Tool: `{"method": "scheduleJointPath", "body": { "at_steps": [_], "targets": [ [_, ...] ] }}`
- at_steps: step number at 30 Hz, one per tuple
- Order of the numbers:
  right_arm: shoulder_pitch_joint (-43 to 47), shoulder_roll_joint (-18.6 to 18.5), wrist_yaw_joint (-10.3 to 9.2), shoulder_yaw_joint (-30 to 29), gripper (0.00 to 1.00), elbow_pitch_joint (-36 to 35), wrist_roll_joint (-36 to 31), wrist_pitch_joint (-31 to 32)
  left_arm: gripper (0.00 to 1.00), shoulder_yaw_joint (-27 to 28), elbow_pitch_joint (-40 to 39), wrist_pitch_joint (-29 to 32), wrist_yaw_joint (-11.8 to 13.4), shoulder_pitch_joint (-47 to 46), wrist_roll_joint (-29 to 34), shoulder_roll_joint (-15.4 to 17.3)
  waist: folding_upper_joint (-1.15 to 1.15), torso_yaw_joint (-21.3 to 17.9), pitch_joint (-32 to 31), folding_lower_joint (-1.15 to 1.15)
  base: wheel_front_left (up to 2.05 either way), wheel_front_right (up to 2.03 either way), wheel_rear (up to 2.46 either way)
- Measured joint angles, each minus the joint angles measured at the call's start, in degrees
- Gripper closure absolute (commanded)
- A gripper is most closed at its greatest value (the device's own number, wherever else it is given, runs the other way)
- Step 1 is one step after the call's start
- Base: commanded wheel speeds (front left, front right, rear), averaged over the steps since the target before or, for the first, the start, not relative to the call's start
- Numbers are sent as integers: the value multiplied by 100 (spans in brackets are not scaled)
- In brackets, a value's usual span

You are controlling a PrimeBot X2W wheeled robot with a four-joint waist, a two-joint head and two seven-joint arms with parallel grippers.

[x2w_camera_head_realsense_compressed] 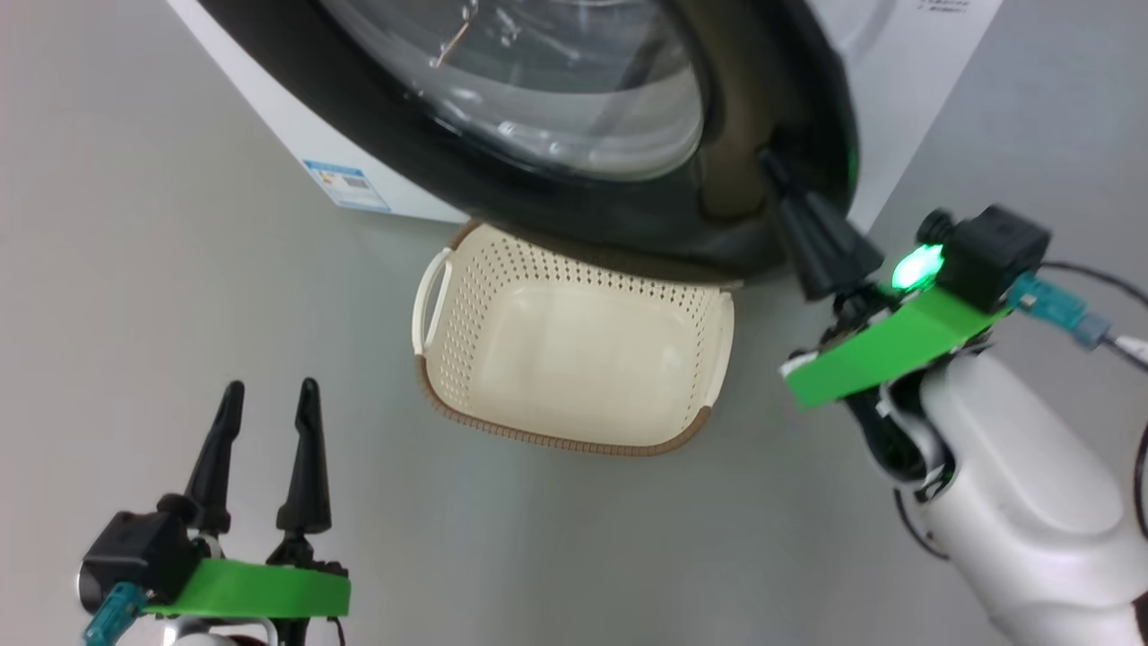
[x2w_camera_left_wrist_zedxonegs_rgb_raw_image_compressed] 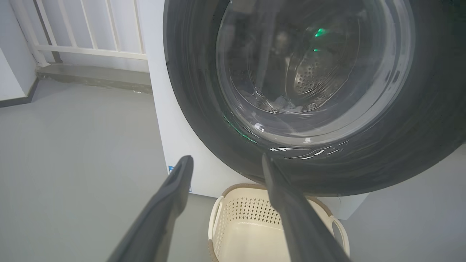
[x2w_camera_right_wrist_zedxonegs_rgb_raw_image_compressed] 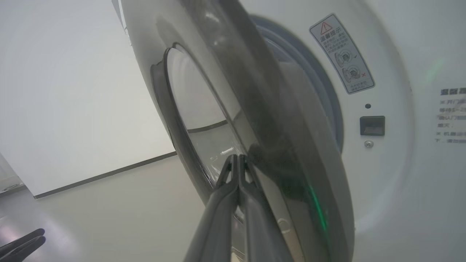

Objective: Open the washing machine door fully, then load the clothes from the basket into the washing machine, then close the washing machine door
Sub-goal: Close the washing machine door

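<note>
Right tool (x2w_camera_head_realsense_compressed: 771,166) pressed together at one door (x2w_camera_head_realsense_compressed: 574,213), left tool (x2w_camera_head_realsense_compressed: 272,390) spread, one basket (x2w_camera_head_realsense_compressed: 466,314)

One washing machine (x2w_camera_head_realsense_compressed: 906,81), one door (x2w_camera_head_realsense_compressed: 574,202), one basket (x2w_camera_head_realsense_compressed: 466,305), two end effectors (x2w_camera_head_realsense_compressed: 272,388) (x2w_camera_head_realsense_compressed: 769,163)

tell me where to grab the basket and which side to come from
Probably best to take the basket by its left side handle, coming down from above on the robot's left. That loop stands out from the wall with open floor around it, while the far rim is overhung by the washing machine door. The open left pincer is already on that side.
</note>
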Motion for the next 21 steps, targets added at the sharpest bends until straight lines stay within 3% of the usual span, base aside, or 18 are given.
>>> {"method": "scheduleJointPath", "body": {
  "at_steps": [21],
  "targets": [
    [-1126,-343,0,-775,100,370,-263,-18,0,-309,-45,0,0,-595,-68,-170,0,354,772,0,0,0,0]
  ]
}}
